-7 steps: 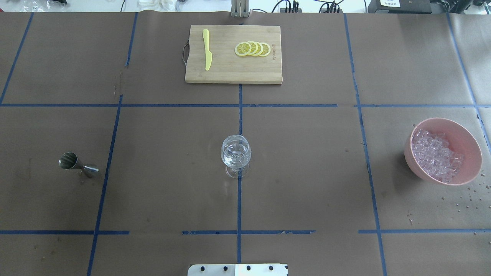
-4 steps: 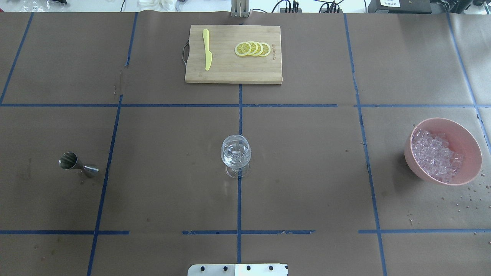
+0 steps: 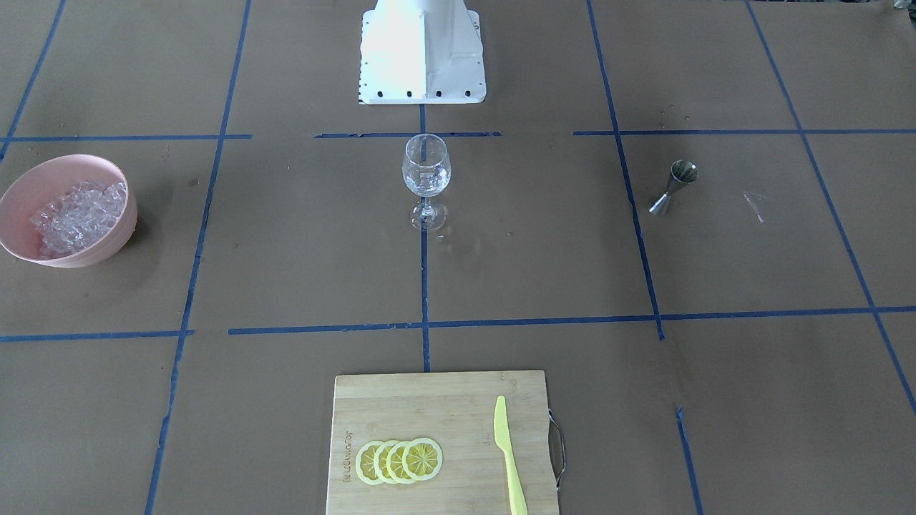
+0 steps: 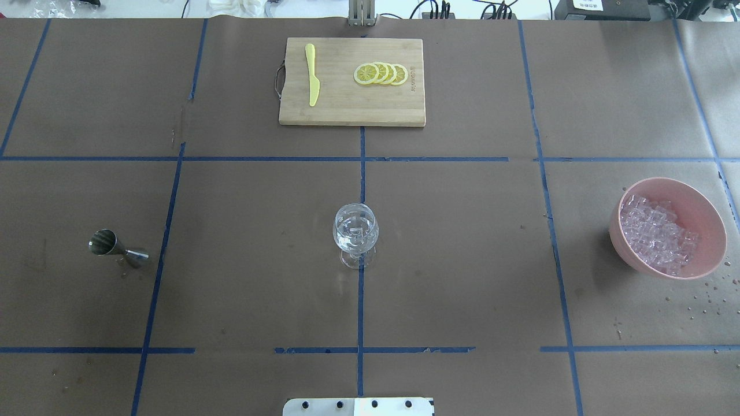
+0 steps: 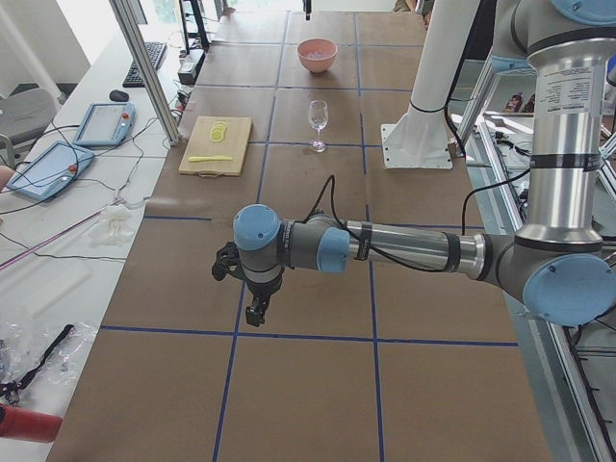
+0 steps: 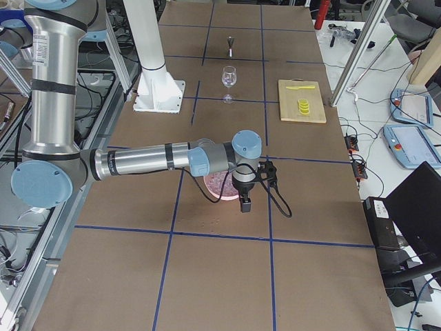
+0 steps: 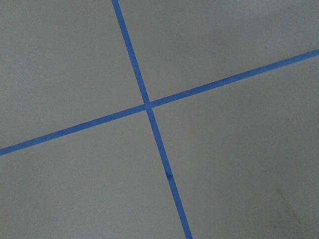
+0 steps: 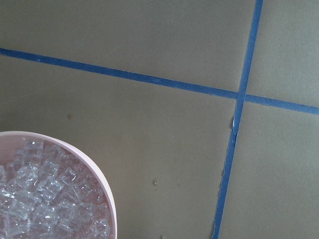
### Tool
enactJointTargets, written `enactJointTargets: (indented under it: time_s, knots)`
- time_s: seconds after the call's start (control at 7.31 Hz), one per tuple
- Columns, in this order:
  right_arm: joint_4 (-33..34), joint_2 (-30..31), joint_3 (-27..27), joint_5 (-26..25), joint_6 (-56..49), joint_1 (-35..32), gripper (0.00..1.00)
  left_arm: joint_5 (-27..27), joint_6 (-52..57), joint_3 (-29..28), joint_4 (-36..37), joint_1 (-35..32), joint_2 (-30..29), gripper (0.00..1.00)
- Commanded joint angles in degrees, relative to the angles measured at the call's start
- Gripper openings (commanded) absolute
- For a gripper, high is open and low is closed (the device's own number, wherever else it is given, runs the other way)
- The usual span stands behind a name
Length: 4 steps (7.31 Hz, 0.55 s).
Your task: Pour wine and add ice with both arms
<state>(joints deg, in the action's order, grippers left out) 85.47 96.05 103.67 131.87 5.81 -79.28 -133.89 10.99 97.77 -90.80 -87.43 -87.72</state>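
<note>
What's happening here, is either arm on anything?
Nothing is being handled right now. The left hand hangs over the table by a tape cross; the right hand hovers beside the bowl of ice. Neither seems to carry anything, though I cannot tell whether they are open or shut. The glass stands at the centre with something clear in it, seemingly ice; the jigger stands apart on the left side.

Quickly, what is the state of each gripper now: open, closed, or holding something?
Left gripper: holding nothing; whether open or closed cannot be told, as it shows only in a side view.
Right gripper: holding nothing; whether open or closed cannot be told, as it shows only in a side view.
</note>
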Motion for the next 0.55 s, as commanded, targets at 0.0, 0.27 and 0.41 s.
enactJointTargets:
  time_s: [0.0,0.27,0.41]
  knots:
    - [-0.3,0.1,-0.1,0.1,-0.4,0.0,1.00,0.0,-0.2,-0.1,-0.2,0.1,0.4,1.00]
    - [-0.3,0.3,-0.4,0.1,-0.4,0.0,1.00,-0.1,-0.4,-1.3,-0.3,0.1,-0.3,1.00]
    - [0.2,-0.2,-0.4,0.5,-0.8,0.0,1.00,0.0,-0.4,-1.4,-0.3,0.1,-0.3,1.00]
